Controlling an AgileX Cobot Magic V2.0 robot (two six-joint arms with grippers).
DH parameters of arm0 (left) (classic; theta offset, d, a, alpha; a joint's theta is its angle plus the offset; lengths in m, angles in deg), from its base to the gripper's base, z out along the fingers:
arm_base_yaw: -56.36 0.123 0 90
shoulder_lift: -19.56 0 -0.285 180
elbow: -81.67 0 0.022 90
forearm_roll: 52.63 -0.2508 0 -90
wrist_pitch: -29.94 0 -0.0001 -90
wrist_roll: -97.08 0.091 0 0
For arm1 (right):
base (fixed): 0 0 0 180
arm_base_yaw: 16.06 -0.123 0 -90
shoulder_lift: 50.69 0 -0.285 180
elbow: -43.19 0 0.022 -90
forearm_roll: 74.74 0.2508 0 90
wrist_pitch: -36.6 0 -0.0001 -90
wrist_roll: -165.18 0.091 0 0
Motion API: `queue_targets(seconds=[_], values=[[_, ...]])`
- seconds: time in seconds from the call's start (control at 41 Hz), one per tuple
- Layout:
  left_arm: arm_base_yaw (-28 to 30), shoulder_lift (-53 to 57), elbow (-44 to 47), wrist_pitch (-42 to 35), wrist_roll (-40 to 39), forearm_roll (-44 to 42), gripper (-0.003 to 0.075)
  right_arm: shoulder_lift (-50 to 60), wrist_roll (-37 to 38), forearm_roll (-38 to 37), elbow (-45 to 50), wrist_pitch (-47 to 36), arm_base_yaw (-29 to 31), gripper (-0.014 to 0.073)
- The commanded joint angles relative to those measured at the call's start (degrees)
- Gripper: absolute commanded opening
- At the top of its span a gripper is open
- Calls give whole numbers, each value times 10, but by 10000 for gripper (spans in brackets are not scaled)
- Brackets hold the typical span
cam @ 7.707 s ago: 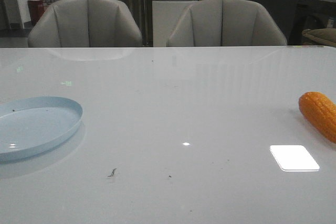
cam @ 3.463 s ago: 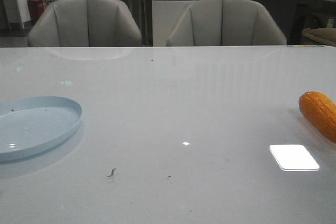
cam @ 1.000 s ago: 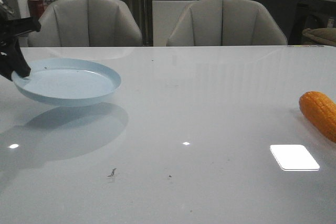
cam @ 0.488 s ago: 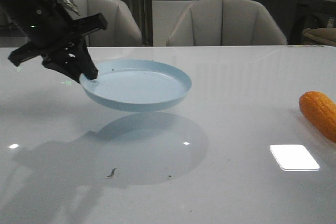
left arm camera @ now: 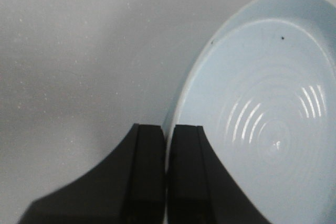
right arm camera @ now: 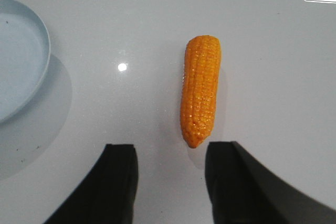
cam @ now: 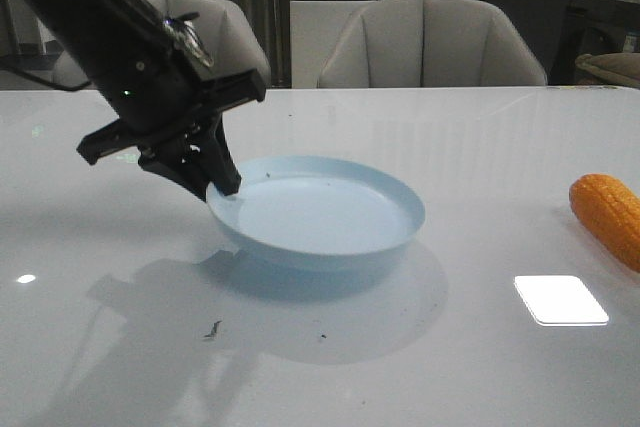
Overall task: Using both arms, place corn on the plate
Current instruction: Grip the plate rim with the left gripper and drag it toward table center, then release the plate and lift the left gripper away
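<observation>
One big white table (cam: 480, 167) has the blue plate (cam: 330, 222) held just above its middle. The left claw (cam: 222, 189) pinches the plate's rim. The orange corn (right arm camera: 200, 89) lies far right, with the right claw (right arm camera: 170, 174) wide above it.

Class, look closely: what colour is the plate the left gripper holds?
The plate is pale blue with a few dark specks, clearest in the left wrist view.

Pale blue plate (cam: 330, 215) lifted from the table's left edge and carried rightward to the middle, now lower and tilted, close over the tabletop. Rim pinched between the closed fingers of the left gripper (cam: 222, 185), whose black arm has entered from the left.
</observation>
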State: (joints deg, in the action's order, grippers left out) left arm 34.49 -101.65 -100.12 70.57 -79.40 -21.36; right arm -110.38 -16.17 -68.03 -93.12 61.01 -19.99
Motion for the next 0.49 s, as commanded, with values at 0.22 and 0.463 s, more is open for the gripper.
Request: queue_targets(seconds=[0.22, 0.463], values=[[-5, -5, -16, -4, -2, 35, 205, 5, -1, 2, -20, -38, -1, 419], [-5, -8, -24, 3, -2, 26, 438, 5, -1, 2, -20, -38, -1, 419]])
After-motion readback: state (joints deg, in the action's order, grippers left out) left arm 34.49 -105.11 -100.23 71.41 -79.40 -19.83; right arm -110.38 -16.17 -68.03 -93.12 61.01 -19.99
